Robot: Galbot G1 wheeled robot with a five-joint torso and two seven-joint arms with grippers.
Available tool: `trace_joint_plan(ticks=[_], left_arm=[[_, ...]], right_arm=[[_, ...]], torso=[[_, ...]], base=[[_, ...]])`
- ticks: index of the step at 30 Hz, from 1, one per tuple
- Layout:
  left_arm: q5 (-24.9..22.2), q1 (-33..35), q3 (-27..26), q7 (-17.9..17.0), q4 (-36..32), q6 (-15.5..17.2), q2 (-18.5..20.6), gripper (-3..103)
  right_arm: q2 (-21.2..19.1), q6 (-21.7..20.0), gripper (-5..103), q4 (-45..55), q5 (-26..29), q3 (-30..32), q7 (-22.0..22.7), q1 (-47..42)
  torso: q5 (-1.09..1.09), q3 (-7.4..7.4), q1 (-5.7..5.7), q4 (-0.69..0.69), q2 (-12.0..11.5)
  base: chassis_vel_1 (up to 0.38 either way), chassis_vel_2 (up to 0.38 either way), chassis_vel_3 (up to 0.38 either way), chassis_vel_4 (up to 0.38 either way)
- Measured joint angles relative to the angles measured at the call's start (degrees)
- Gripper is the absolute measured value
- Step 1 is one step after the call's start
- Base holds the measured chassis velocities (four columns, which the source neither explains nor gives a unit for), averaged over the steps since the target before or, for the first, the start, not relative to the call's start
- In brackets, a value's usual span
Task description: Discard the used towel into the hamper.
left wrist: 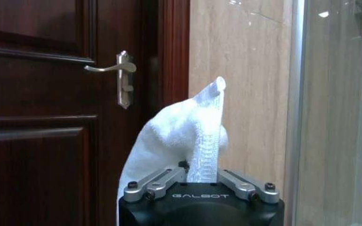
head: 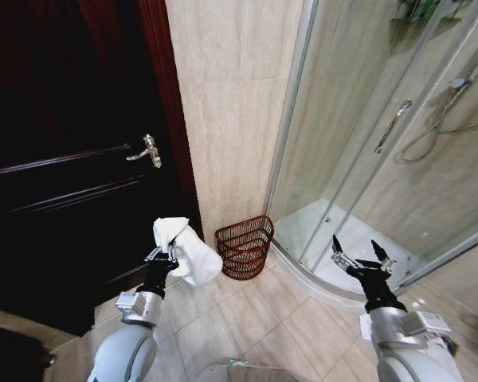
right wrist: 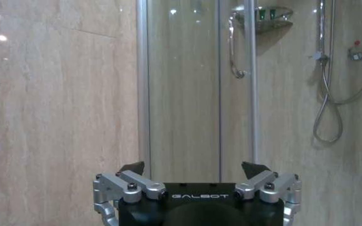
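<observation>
A white towel (head: 185, 248) hangs bunched from my left gripper (head: 164, 253), which is shut on it a little left of the hamper and above the floor. In the left wrist view the towel (left wrist: 179, 136) rises out from between the closed jaws of the left gripper (left wrist: 201, 181). The hamper (head: 245, 247), a small round reddish-brown slatted basket, stands on the tiled floor against the wall between the door and the shower. My right gripper (head: 358, 250) is held open over the shower's curved edge, holding nothing; the right wrist view shows the right gripper (right wrist: 193, 169) with its jaws spread.
A dark wooden door (head: 72, 159) with a metal lever handle (head: 146, 151) stands on the left. A glass shower enclosure (head: 382, 135) with a raised white tray fills the right. Beige tiled wall (head: 231, 103) lies between them. Open tiled floor (head: 247, 318) lies in front of the hamper.
</observation>
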Motion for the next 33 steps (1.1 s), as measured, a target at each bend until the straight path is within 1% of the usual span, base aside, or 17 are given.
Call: trace_joint_plan(ticks=[7, 13, 15, 19, 23, 27, 31, 33], left_arm=[[-0.11, -0.06, 0.16, -0.03, 0.18, 0.05, -0.23, 4], [-0.24, -0.09, 0.25, -0.05, 0.2, 0.22, -0.36, 4], [-0.24, -0.04, 0.43, -0.05, 0.2, 0.25, -0.57, 4], [-0.19, -0.02, 0.62, 0.09, 0.39, 0.27, -0.77, 4], [-0.13, -0.07, 0.64, 0.14, 0.66, 0.27, -0.78, 4], [-0.06, -0.2, 0.64, 0.14, 0.99, 0.24, -0.76, 4], [-0.03, -0.37, 0.62, 0.11, 1.16, 0.15, -0.66, 4], [-0.03, -0.58, 0.53, 0.09, 1.38, -0.04, -0.44, 4]], right_arm=[[-0.07, 0.0, 100, -0.04, 0.0, -0.06, 0.06, 0.22], [-0.05, 0.18, 100, -0.25, -0.05, -0.11, 0.06, 0.18], [-0.05, 1.21, 100, -0.6, -0.14, -0.07, -0.15, 0.18], [-0.12, 1.88, 100, -0.85, -0.17, 0.02, -0.35, 0.16], [-0.13, 2.16, 100, -1.07, -0.16, 0.03, -0.56, 0.15], [-0.11, 2.3, 100, -1.33, -0.2, -0.01, -0.92, 0.15], [-0.1, 2.31, 100, -1.43, -0.26, -0.06, -1.13, 0.19], [-0.1, 2.29, 100, -1.56, -0.33, -0.13, -1.18, 0.49]], torso=[[0.02, -0.43, -0.35, 0.01, -0.78], [0.01, -0.83, -0.65, 0.0, -1.49], [0.03, -1.0, -0.8, 0.02, -1.8], [0.05, -1.29, -1.02, -0.01, -2.31], [0.02, -1.58, -1.23, 0.0, -2.81], [-0.02, -1.88, -1.45, 0.0, -3.34], [-0.03, -2.1, -1.61, 0.02, -3.74], [0.01, -2.25, -1.73, 0.02, -3.99]], base=[[-0.155, -0.16, 0.154, 0.157], [-0.242, -0.232, 0.227, 0.218], [-0.224, -0.211, 0.245, 0.256], [-0.154, -0.164, 0.148, 0.173], [0.013, -0.033, 0.07, 0.049], [0.104, 0.12, -0.006, 0.003], [0.124, 0.128, 0.015, 0.032], [0.087, 0.071, 0.044, 0.061]])
